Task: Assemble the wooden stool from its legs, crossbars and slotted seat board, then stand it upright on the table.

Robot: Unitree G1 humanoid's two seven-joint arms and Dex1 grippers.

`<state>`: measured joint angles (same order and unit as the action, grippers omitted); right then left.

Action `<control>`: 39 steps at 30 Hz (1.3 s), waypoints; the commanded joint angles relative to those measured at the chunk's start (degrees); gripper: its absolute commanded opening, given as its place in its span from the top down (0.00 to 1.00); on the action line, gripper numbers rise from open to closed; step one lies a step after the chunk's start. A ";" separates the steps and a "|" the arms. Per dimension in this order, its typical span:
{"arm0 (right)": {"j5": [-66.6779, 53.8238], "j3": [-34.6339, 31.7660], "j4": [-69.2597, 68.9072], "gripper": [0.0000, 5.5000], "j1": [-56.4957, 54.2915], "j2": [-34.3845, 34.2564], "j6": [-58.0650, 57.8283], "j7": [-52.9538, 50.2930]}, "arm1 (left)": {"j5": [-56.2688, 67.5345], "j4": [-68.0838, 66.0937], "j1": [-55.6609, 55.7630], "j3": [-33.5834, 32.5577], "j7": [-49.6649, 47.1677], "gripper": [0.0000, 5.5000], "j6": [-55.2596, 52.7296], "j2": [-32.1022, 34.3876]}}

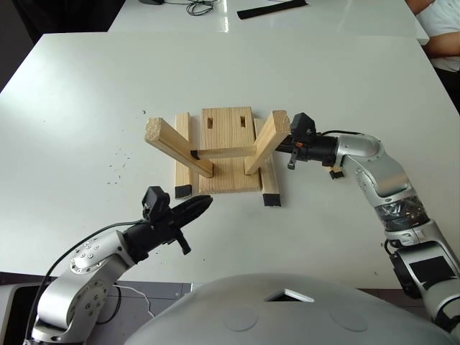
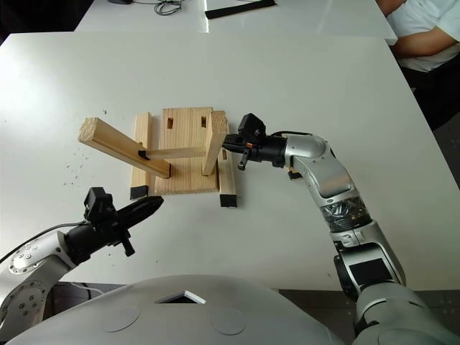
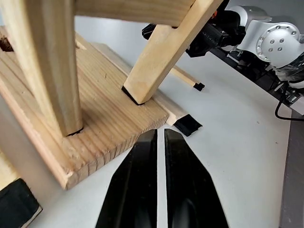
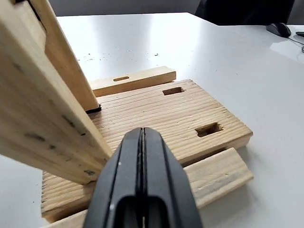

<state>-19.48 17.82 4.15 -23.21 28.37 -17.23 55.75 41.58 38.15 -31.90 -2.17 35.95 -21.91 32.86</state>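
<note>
Wooden stool (image 1: 226, 147), pale and only part-built, sits upside down near the middle of the white table (image 1: 86, 93). Its flat slotted seat board (image 1: 228, 176) lies on the tabletop. Two square wooden legs, the left standing leg (image 1: 176, 146) and the right standing leg (image 1: 267, 140), rise tilted from the board's near slots. A thin wooden crossbar (image 1: 224, 152) joins them.

The two far slots (image 1: 210, 122) are empty. Two more black-tipped wooden legs (image 1: 270, 183) lie flat along the board's sides. A small tan piece (image 1: 334, 172) under the right arm may be the second crossbar, though too little of it shows to be sure.

The right gripper (image 1: 280, 146) has its black fingers pressed together, holding nothing, with its tip just beside the right standing leg. The left gripper (image 1: 201, 204) hovers near the board's front edge, its fingers all but closed on a bare slit and empty.

By my judgement about half the work is done. Two legs and the remaining crossbar work have yet to be fitted, and then the stool must be turned onto its feet.
</note>
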 commanded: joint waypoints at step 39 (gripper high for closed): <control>6.29 -1.76 7.23 1.00 -5.85 -7.22 -0.26 4.78 | -16.81 -18.92 20.42 -5.57 -1.18 1.00 3.26 -0.36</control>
<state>-11.99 17.49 11.65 -25.63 22.05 -16.53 60.85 25.69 19.86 -10.55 -6.27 34.26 -19.02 31.29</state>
